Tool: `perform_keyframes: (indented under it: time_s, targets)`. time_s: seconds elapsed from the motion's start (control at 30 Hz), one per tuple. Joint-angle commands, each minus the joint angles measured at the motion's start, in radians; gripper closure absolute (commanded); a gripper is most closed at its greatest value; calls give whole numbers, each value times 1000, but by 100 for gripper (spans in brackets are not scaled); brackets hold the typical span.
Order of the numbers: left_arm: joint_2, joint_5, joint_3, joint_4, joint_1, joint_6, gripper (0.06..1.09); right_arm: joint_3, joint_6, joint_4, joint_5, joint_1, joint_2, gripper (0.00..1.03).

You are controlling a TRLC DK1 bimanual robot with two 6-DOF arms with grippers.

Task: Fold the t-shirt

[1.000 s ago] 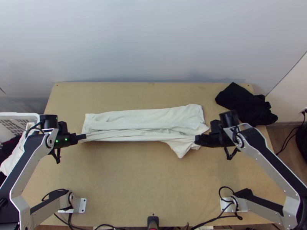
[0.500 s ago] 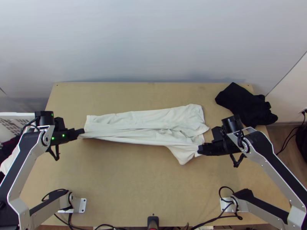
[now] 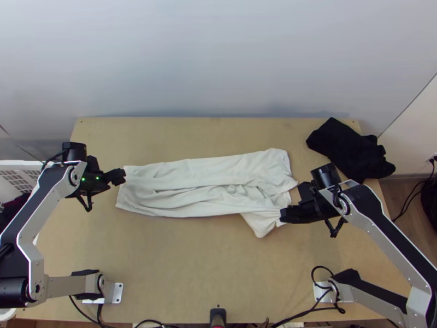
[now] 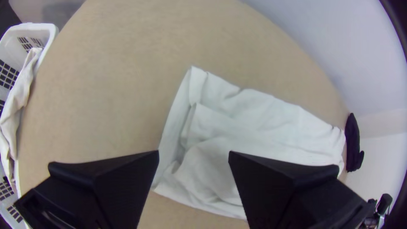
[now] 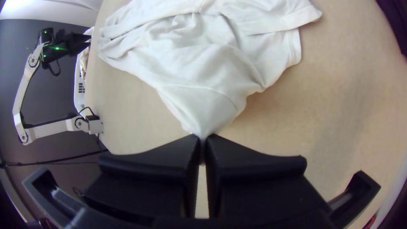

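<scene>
- Left gripper (image 3: 122, 176) has moved off the pulled end of the t-shirt (image 3: 185, 191) and a little toward the table's (image 3: 191, 262) far edge; that end has dropped flatter and nearer you, while your right gripper has barely shifted
- You have the t-shirt lying as a long strip across the table, layered lengthwise, its near half rippled and 1 corner jutting toward you
- Your left gripper is released, its 2 fingers apart above the cloth; your right gripper (image 5: 203, 138) is clenched on the tip of what looks like a sleeve (image 5: 207, 106)
- Pull on the right now and you could skew the whole strip, since nothing pins the left end
- Close the left too shallowly and you may catch just 1 layer, which would split the fold
- Fold over those ripples and you would likely trap creases inside, leaving a lumpy, uneven bundle
</scene>
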Motion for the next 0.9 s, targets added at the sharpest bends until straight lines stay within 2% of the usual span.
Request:
perform_keyframes:
  time_s: [0.0,0.13,0.5,0.53,0.6,0.7,0.8,0.87]
  targets:
    - [-35,15,-68,-40,-8,127,27,-10,0,0,0,-7,9,100]
    - [-79,12,-148,-40,-7,209,29,-5,1,2,0,-4,26,100]
    - [-40,-28,-197,106,-42,188,29,19,6,2,0,6,35,100]
    - [-33,-28,-195,112,-45,183,31,18,7,0,0,6,34,100]
    - [-30,-28,-194,141,-48,176,45,13,7,0,0,6,28,100]
    - [-27,-28,-191,155,-56,173,57,5,12,0,0,6,21,100]
    - [-27,-28,-194,163,-60,173,76,2,15,0,0,6,21,100]
    - [-27,-28,-195,163,-60,176,92,2,17,0,0,5,21,100]
